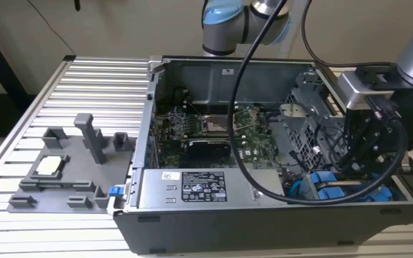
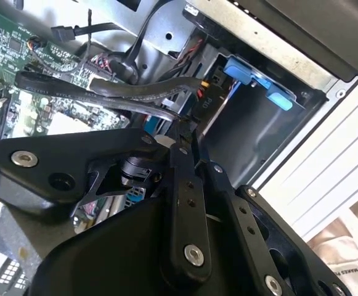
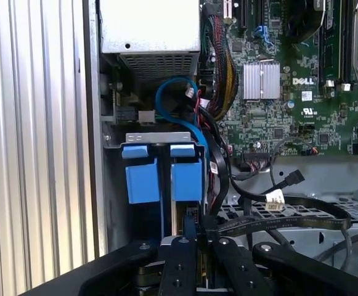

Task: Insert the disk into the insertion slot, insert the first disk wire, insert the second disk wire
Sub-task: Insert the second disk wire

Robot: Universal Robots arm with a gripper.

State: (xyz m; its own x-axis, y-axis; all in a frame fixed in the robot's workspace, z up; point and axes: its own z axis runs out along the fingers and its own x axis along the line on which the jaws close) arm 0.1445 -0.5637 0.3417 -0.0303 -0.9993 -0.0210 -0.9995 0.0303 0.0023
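Observation:
The disk (image 3: pixel 143 179), framed by its blue carrier, sits inside the insertion slot (image 2: pixel 259 135) at the case's lower corner, on the exterior view's right. Its blue tabs (image 2: pixel 252 73) face outward, and the disk (image 1: pixel 328 188) also shows beneath the arm. My gripper (image 2: pixel 185 132) reaches down into that corner with its fingers (image 3: pixel 180 259) drawn together. Their tips pinch a black disk wire plug (image 2: pixel 206 102) with red and yellow leads, right at the disk's end. A flat black cable (image 2: pixel 129 89) runs past the fingertips. The gripper (image 1: pixel 357 161) hangs over the blue carrier.
A green motherboard (image 1: pixel 214 134) fills the case floor. The label-bearing grey power-supply box (image 1: pixel 199 188) lies at the front. A blue looped cable (image 3: pixel 172 92) and bundled wires (image 3: pixel 222 74) crowd the drive corner. A grey fixture (image 1: pixel 70 166) stands on the slatted table (image 1: pixel 84 80).

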